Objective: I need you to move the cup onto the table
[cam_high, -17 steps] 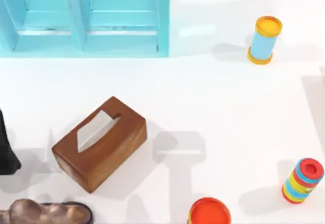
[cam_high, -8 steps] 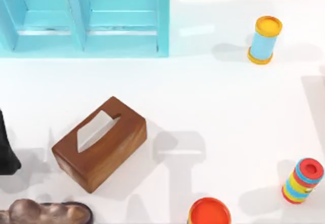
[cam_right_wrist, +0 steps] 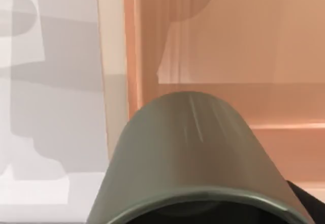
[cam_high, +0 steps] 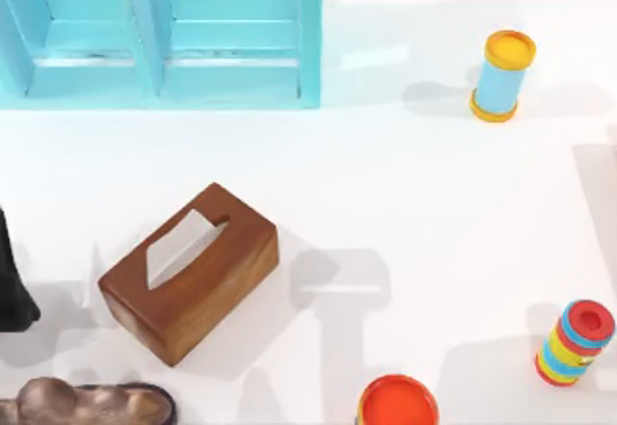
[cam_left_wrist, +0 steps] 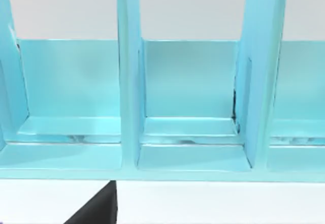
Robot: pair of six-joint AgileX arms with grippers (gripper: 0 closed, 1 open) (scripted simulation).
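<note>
The olive-grey cup [cam_right_wrist: 193, 158] sits very close in the right wrist view, its rim toward the camera. My right gripper [cam_right_wrist: 203, 216] is shut on it, with one dark finger [cam_right_wrist: 310, 203] showing beside the cup's wall. Behind the cup are a strip of the white table [cam_right_wrist: 51, 132] and a peach-coloured surface. The table [cam_high: 434, 184] spreads across the top view. My left arm [cam_high: 12, 280] is a dark shape at the table's left edge, and a dark part of the left gripper [cam_left_wrist: 96, 211] faces the turquoise shelf unit [cam_left_wrist: 132, 82].
The turquoise shelf unit [cam_high: 164, 39] stands at the back left. A wooden tissue box [cam_high: 188, 271] lies left of centre. A light-blue cylinder [cam_high: 501, 76] is at the back right, a rainbow-striped cylinder [cam_high: 576, 341] at the right, an orange-red round thing [cam_high: 397, 403] and a brown lumpy thing [cam_high: 82, 404] at the front edge.
The things on the table have not moved. The shadow at the table's front right has spread and shifted a little.
</note>
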